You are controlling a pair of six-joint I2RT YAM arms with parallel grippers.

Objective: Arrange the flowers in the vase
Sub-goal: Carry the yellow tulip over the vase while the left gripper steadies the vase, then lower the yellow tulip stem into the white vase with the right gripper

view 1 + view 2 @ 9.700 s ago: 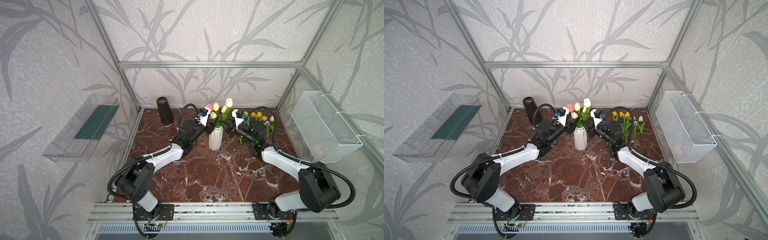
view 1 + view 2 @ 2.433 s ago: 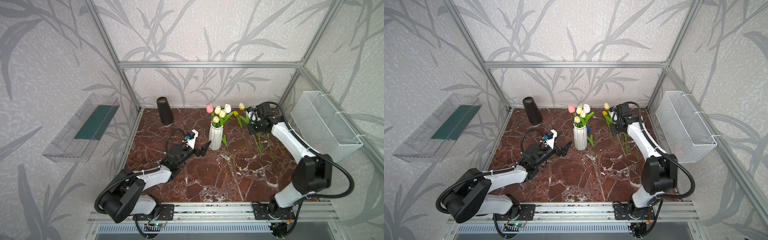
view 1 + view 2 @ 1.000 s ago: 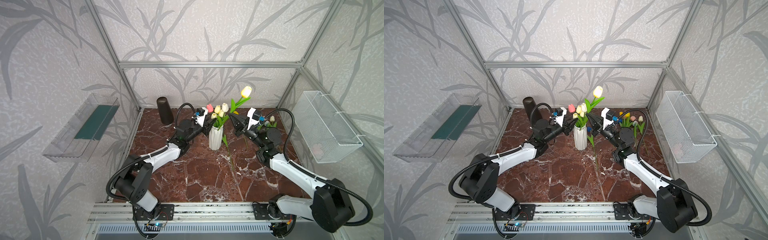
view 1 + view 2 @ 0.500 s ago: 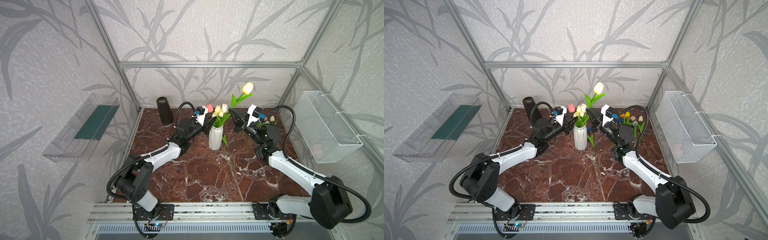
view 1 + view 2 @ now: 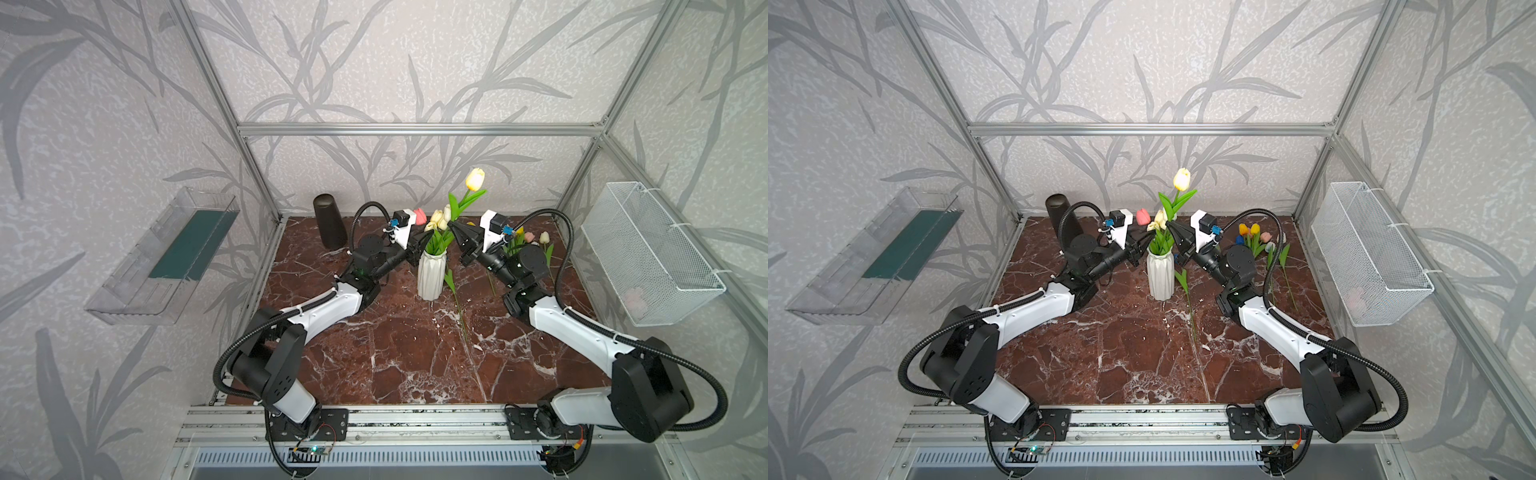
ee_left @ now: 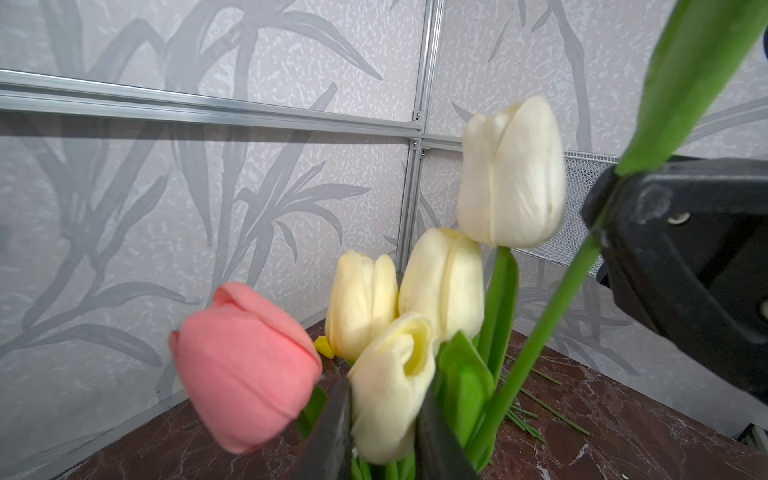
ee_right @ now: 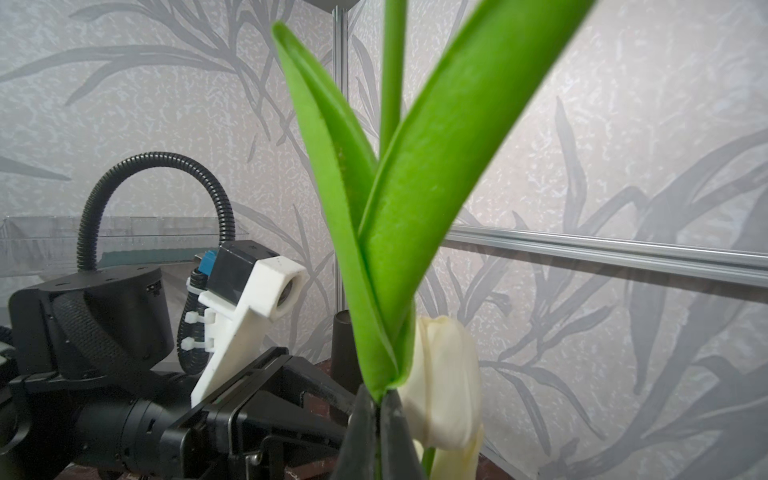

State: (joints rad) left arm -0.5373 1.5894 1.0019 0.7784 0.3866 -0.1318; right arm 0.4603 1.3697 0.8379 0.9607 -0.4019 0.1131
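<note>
Both top views come through to me bright and evenly lit from above, with a pale sheen on the marble floor [image 5: 399, 353], the yellow tulip [image 5: 475, 179] catching the most light, and the frame posts [image 5: 208, 104] splaying outward at the edges from the wide lens. On the left wrist feed the pink tulip [image 6: 245, 365] and cream tulips [image 6: 511, 174] look soft and smeared against a crisp wall [image 6: 124, 249]. The right wrist feed is dimmer, and its green leaf [image 7: 415, 208] loses sharpness toward the tips.

vase [image 5: 431, 274] sits mid worktop [image 5: 395, 353], tulip [image 5: 475, 179] up above it, loose flowers [image 5: 1254, 229] back right corner, tumbler [image 5: 329, 224] back left.
</note>
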